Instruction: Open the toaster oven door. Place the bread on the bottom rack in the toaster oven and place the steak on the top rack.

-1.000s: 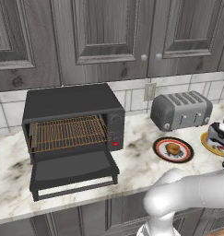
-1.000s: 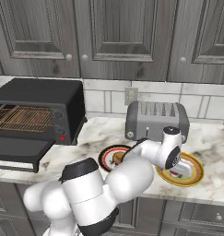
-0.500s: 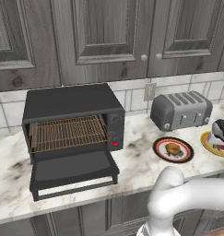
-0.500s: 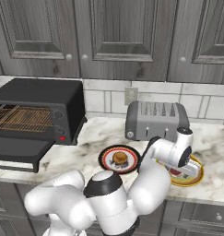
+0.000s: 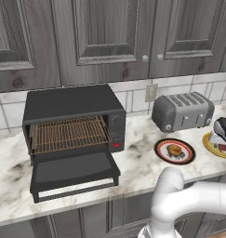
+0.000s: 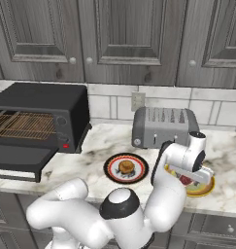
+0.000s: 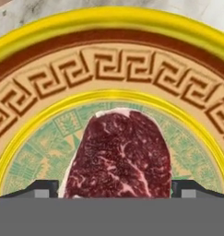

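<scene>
left base view: toaster oven (image 5: 72,123) sits on the counter (image 5: 137,165) with the toaster oven door (image 5: 75,173) dropped flat, so the opening step reads as done. one copper wire grid (image 5: 70,134) shows inside; hard to tell top rack from bottom rack at this angle. the bread (image 5: 174,150) is untouched on the dark-rimmed plate (image 5: 160,146), in front of the silver toaster (image 5: 182,110). the steak (image 5: 223,148) is a red sliver on the yellow plate (image 5: 209,144) at the right edge, with the gripper (image 5: 225,132) right over it.

right base view: gripper (image 6: 190,173) is down on the yellow plate (image 6: 206,188), to the right of the bread (image 6: 126,167). the steak (image 6: 186,180) is partly hidden under the hand.

hand view: steak (image 7: 121,155) lies flat mid-plate between the two fingertips (image 7: 39,188), one on each side, jaws spread wide and not yet gripping. yellow plate (image 7: 49,69) rim arcs across the top.

step in hand looks like the steak pick, ahead of the bread. next move likely calls for pinching the slab across its width, lifting clear of the plate, then carrying it left to the upper grid.
</scene>
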